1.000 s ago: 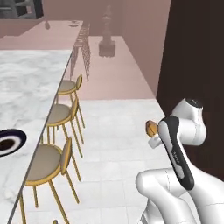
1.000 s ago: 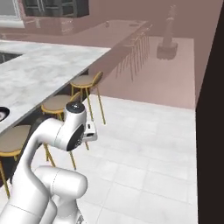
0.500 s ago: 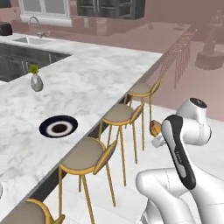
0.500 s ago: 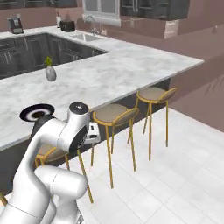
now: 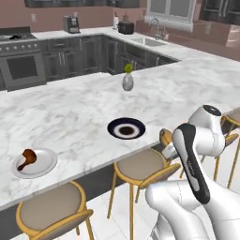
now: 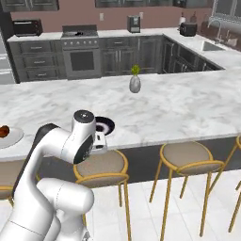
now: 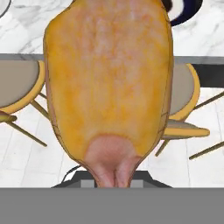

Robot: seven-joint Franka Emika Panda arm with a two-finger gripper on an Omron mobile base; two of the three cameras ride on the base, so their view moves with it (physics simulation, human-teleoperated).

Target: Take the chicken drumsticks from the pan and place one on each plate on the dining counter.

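My gripper is shut on the golden-tan drumstick, which hangs over the stools just short of the dining counter. The same drumstick peeks out beside my wrist in the left base view. The dark black-rimmed plate lies bare on the counter a little ahead and to the left of my hand, also seen as the dark plate and the dark plate. The pale plate further left carries the reddish-brown drumstick. The pan is out of view.
Yellow-rimmed stools stand along the counter's overhanging edge, under my hand. A small grey vase with a green sprig stands mid-counter. Dark cabinets, a stove and a sink line the far walls.
The base has swung round, so the whole scene shifted: the dining counter and both plates now lie straight ahead. The gripper has kept hold of the golden-tan drumstick.
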